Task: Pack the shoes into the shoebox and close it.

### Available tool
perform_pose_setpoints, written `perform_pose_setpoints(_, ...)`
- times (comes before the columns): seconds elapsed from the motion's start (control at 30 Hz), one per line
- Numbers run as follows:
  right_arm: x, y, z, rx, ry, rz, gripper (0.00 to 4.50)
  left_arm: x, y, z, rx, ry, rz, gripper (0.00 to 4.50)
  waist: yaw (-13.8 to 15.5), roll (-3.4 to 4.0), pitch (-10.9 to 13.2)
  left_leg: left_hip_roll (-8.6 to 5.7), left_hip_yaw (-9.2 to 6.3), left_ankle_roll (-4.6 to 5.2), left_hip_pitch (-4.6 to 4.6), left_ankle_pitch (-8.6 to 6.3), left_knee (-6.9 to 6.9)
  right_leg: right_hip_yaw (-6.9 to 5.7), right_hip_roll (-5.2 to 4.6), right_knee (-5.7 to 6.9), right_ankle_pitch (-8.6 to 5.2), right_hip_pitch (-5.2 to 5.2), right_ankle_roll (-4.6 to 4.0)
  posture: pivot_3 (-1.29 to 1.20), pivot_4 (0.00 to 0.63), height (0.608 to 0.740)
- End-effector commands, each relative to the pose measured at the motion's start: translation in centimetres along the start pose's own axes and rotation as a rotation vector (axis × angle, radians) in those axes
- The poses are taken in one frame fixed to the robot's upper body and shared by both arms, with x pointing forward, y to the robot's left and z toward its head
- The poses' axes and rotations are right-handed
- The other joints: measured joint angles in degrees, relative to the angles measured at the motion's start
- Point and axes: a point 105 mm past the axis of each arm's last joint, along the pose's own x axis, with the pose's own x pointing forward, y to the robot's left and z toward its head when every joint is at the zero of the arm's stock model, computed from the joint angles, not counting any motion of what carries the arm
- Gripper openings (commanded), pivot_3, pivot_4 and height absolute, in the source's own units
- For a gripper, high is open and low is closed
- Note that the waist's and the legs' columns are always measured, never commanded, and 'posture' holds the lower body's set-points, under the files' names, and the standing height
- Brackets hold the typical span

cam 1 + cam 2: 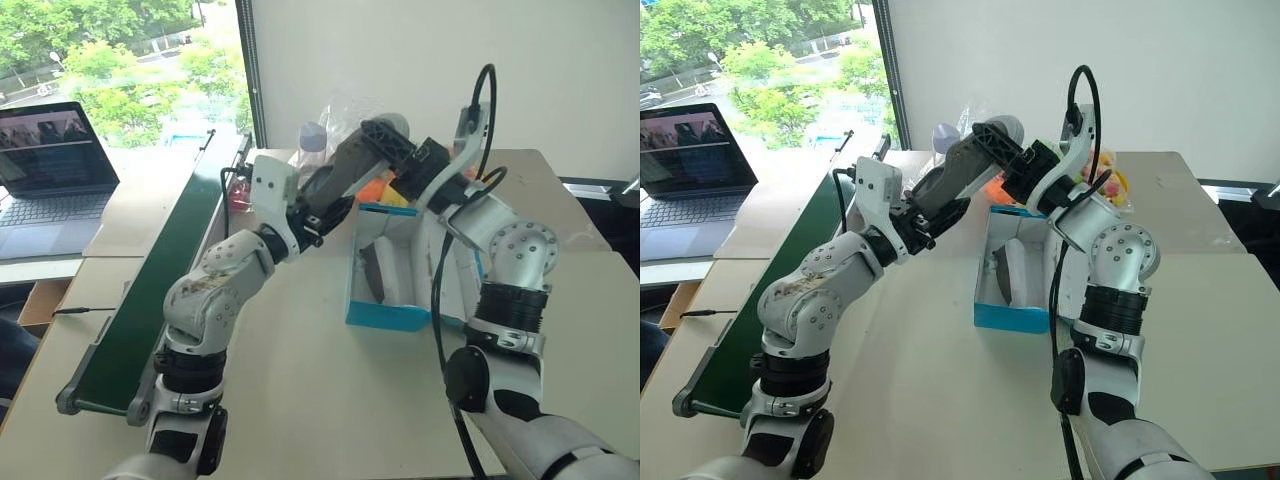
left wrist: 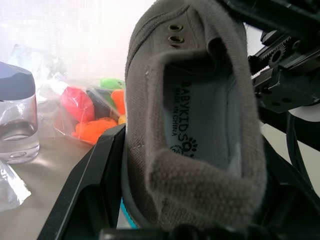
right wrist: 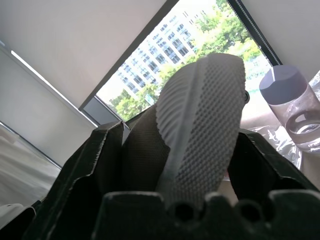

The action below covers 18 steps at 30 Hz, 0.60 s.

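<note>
We count two shoes: one (image 1: 372, 272) in the shoebox (image 1: 385, 315), the other (image 1: 352, 160) clamped between both our grippers, left (image 1: 325, 205) and right (image 1: 400, 160), at the box's 11 o'clock.

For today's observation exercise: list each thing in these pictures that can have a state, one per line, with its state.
shoe: in the air, between both grippers, above the table.
second shoe: lying inside the shoebox.
shoebox: open, on the table.
left gripper: shut on the shoe.
right gripper: fingers either side of the shoe.
laptop: open, screen lit.
bottle: upright, capped.
</note>
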Motion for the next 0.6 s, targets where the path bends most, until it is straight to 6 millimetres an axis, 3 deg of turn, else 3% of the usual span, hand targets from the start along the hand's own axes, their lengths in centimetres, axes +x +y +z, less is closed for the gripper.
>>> perform_pose_setpoints(0.03, 0.2, 1.2, 1.1, -0.03, -0.043, 0.039, 1.88, -0.1, -1.5, 1.3, 0.015, -0.041, -0.07, 2.6, 0.0, 0.0, 0.0, 0.0, 0.0, 0.0, 0.0, 0.0, 0.0, 0.0, 0.0, -0.01, 0.0, 0.0, 0.0, 0.0, 0.15, 0.74)
perform_pose_setpoints(0.13, 0.2, 1.1, 1.1, -0.032, -0.043, 0.034, 0.9, -0.2, -1.0, 1.2, 0.03, -0.025, -0.054, 2.6, 0.0, 0.0, 0.0, 0.0, 0.0, 0.0, 0.01, 0.0, 0.0, 0.0, 0.0, 0.0, 0.0, 0.01, 0.0, 0.0, 0.15, 0.74)
perform_pose_setpoints(0.2, 0.2, 0.9, 1.3, -0.054, -0.043, 0.019, 0.5, -0.6, 0.6, 1.7, 0.03, -0.035, 0.012, 3.57, 0.0, 0.0, 0.0, 0.0, -0.01, 0.0, 0.01, 0.0, 0.0, 0.0, 0.0, 0.0, 0.0, 0.01, 0.0, 0.0, 0.15, 0.74)
perform_pose_setpoints(0.3, 0.1, 0.1, 2.0, -0.148, -0.039, -0.049, 0.5, -1.3, 1.8, 1.9, 0.089, 0.0, 0.021, 4.45, -0.1, 0.01, 0.0, 0.0, 0.0, 0.0, 0.0, 0.0, 0.0, 0.0, 0.01, 0.0, 0.0, 0.0, 0.0, 0.0, 0.15, 0.74)
perform_pose_setpoints(0.47, -0.3, -1.4, 3.8, -0.372, 0.022, -0.194, 0.5, -2.1, 2.6, 2.0, 0.141, 0.032, -0.013, 4.45, 0.1, 0.01, 0.0, -0.01, 0.0, -0.01, 0.0, 0.0, 0.0, 0.01, 0.0, -0.03, -0.02, -0.03, 0.01, 0.0, 0.15, 0.74)
perform_pose_setpoints(0.6, -1.5, -3.4, 3.7, -0.559, 0.208, -0.327, 0.5, -2.0, 3.1, 1.5, 0.172, 0.054, -0.004, 4.45, 0.1, 0.01, 0.0, -0.02, 0.02, 0.0, -0.03, -0.01, -0.02, 0.02, -0.01, -0.06, -0.03, -0.05, 0.01, 0.0, 0.15, 0.74)
